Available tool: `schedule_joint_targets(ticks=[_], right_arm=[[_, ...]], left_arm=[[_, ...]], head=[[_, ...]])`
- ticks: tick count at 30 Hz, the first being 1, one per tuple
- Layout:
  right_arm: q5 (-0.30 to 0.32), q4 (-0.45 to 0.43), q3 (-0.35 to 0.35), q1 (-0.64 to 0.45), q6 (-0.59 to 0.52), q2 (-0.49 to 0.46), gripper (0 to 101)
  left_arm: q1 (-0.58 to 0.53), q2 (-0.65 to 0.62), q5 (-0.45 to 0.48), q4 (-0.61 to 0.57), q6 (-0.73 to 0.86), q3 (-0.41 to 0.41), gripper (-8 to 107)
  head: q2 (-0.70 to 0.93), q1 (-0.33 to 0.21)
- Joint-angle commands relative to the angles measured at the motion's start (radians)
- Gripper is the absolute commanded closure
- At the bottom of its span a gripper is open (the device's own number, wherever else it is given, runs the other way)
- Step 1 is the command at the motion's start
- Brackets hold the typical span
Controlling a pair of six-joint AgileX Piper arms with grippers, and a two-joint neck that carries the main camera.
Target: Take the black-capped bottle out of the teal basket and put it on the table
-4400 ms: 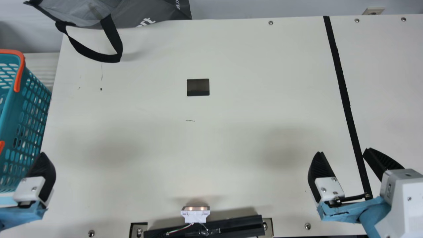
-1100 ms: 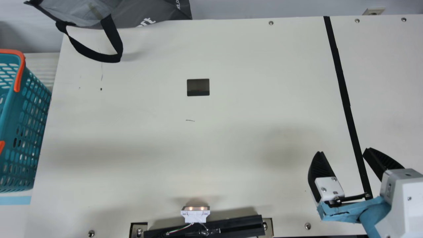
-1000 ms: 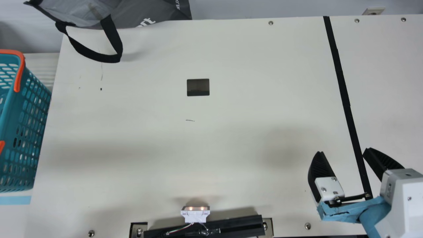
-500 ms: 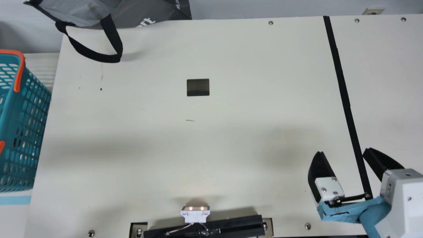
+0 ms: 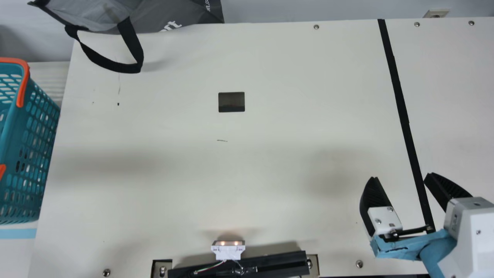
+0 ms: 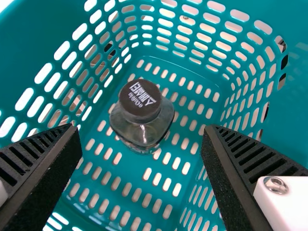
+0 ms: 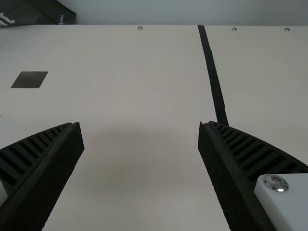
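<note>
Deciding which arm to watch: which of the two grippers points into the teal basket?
The left gripper: its open fingers face the black-capped bottle inside the teal basket, whereas the right gripper, also open, is over the table.

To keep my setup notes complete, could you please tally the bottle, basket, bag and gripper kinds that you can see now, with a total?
Bottle: 1
Basket: 1
Bag: 1
Gripper: 2 (left gripper, right gripper)
Total: 5
</note>
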Motion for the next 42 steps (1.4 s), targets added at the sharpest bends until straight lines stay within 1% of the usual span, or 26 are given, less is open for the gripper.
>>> schedule_joint_targets(ticks=[1,15,26,42], right_arm=[[0.0,0.0,0.0,0.0,0.0,0.0,10],[0.001,-0.001,0.0,0.0,0.0,0.0,10],[0.001,-0.001,0.0,0.0,0.0,0.0,10],[0.001,-0.001,0.0,0.0,0.0,0.0,10]], left_arm=[[-0.007,0.008,-0.006,-0.004,0.001,-0.007,-8],[-0.037,0.084,-0.05,-0.018,-0.001,-0.063,-8],[-0.038,0.125,-0.078,-0.023,0.006,-0.083,-8],[-0.019,0.185,-0.098,-0.073,0.079,-0.116,-8]], head=[[0.003,-0.004],[0.003,-0.004],[0.003,-0.004],[0.003,-0.004]])
